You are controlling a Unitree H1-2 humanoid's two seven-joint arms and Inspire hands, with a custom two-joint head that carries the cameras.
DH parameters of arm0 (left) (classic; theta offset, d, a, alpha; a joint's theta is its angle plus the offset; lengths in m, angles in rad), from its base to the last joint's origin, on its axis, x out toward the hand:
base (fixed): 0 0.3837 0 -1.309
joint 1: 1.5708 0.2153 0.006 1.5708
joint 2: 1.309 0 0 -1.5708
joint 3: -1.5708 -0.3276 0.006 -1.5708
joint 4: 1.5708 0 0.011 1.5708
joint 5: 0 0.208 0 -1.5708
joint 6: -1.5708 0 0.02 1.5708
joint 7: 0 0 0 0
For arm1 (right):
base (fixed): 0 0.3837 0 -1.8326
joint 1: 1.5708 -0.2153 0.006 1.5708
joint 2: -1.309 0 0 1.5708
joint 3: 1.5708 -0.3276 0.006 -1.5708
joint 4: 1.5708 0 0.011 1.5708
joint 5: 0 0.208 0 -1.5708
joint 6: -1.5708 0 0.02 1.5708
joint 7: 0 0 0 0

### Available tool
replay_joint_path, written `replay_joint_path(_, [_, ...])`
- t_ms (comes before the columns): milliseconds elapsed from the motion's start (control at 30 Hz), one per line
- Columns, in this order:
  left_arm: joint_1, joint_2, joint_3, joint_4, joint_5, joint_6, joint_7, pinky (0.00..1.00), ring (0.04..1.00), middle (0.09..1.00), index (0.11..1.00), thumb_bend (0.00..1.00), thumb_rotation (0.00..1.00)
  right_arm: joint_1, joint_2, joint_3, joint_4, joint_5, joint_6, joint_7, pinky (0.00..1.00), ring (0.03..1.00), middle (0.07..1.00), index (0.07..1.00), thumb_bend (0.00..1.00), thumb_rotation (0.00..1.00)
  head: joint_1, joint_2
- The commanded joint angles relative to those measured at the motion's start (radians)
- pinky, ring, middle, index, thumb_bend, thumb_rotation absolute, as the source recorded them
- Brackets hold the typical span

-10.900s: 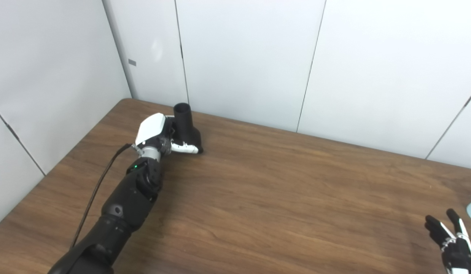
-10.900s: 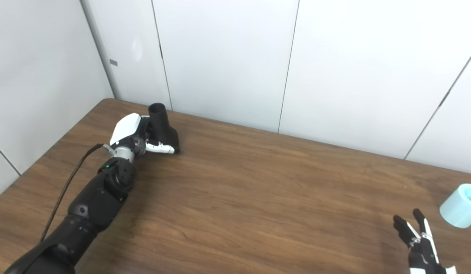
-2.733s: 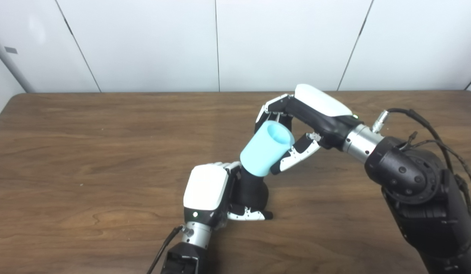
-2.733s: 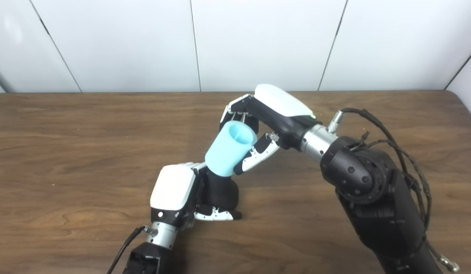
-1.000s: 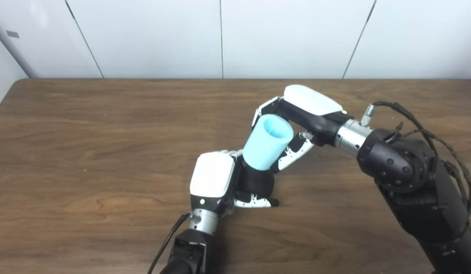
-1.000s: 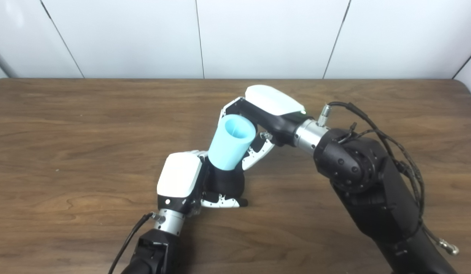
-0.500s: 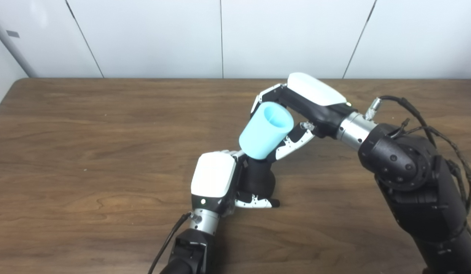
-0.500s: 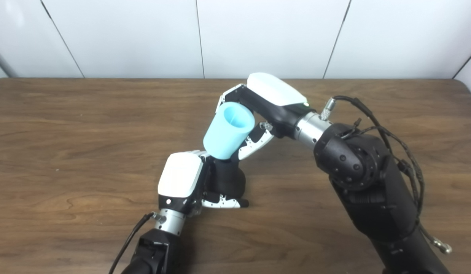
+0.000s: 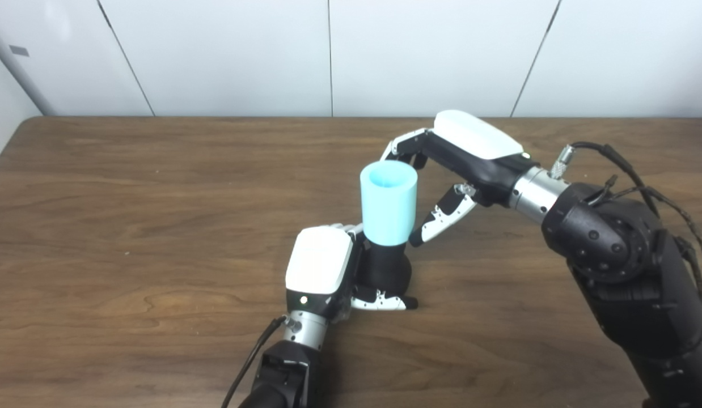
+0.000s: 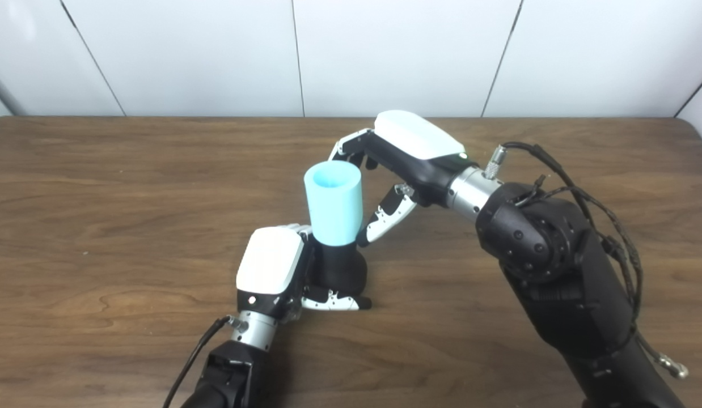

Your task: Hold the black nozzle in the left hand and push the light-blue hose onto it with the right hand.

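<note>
Left hand (image 9: 320,271) gripping black nozzle (image 9: 388,270) on wooden table (image 9: 130,215), light-blue hose (image 9: 388,203) upright atop it, right hand (image 9: 447,164) spread, fingers apart beside hose

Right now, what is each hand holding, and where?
Left hand grips the black plastic nozzle at its base. Right hand is open, holding nothing, fingers off the light-blue hose.

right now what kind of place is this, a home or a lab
Most likely a lab or test cell, not a home: a bare wooden table closed in by plain white wall panels, holding only the black nozzle and light-blue hose.
</note>
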Motion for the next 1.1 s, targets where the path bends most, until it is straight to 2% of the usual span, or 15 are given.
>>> replay_joint_path(0, [0.045, 0.0, -0.035, 0.042, -0.02, -0.011, -0.083, 0.53, 0.535, 0.451, 0.508, 0.52, 0.0, -0.034, -0.012, -0.02, -0.012, 0.013, -0.018, -0.019, 0.56, 0.62, 0.654, 0.582, 0.89, 0.03, 0.001, 0.0])
replay_joint_path(167, [0.046, 0.001, -0.035, 0.04, -0.02, -0.011, -0.084, 0.51, 0.515, 0.421, 0.513, 0.52, 0.0, -0.04, -0.013, -0.026, -0.019, 0.007, -0.002, -0.016, 0.52, 0.593, 0.633, 0.581, 0.89, 0.04, 0.001, 0.0])
replay_joint_path(300, [0.045, 0.0, -0.033, 0.04, -0.024, -0.011, -0.083, 0.53, 0.538, 0.461, 0.506, 0.52, 0.0, -0.039, -0.015, -0.031, -0.025, 0.011, 0.006, -0.009, 0.52, 0.594, 0.631, 0.582, 0.89, 0.04, -0.005, 0.002])
replay_joint_path(367, [0.046, 0.001, -0.032, 0.039, -0.024, -0.01, -0.086, 0.53, 0.53, 0.449, 0.511, 0.52, 0.0, -0.039, -0.017, -0.034, -0.033, 0.011, 0.02, 0.0, 0.53, 0.605, 0.639, 0.588, 0.9, 0.06, -0.005, 0.002])
replay_joint_path(567, [0.045, 0.003, -0.031, 0.038, -0.022, -0.009, -0.089, 0.52, 0.533, 0.443, 0.511, 0.52, 0.0, -0.038, -0.023, -0.035, -0.039, 0.009, 0.02, 0.006, 0.54, 0.618, 0.648, 0.591, 0.89, 0.09, -0.006, 0.007])
replay_joint_path(833, [0.042, 0.007, -0.029, 0.04, -0.015, -0.009, -0.081, 0.54, 0.541, 0.461, 0.504, 0.52, 0.0, -0.038, -0.023, -0.044, -0.038, 0.023, 0.019, -0.004, 0.51, 0.593, 0.638, 0.595, 0.91, 0.08, -0.007, 0.007])
replay_joint_path(1067, [0.038, 0.01, -0.026, 0.044, -0.016, -0.006, -0.094, 0.52, 0.533, 0.456, 0.506, 0.52, 0.0, -0.043, -0.05, -0.048, -0.054, 0.02, 0.007, 0.002, 0.52, 0.594, 0.649, 0.601, 0.94, 0.07, -0.009, 0.009])
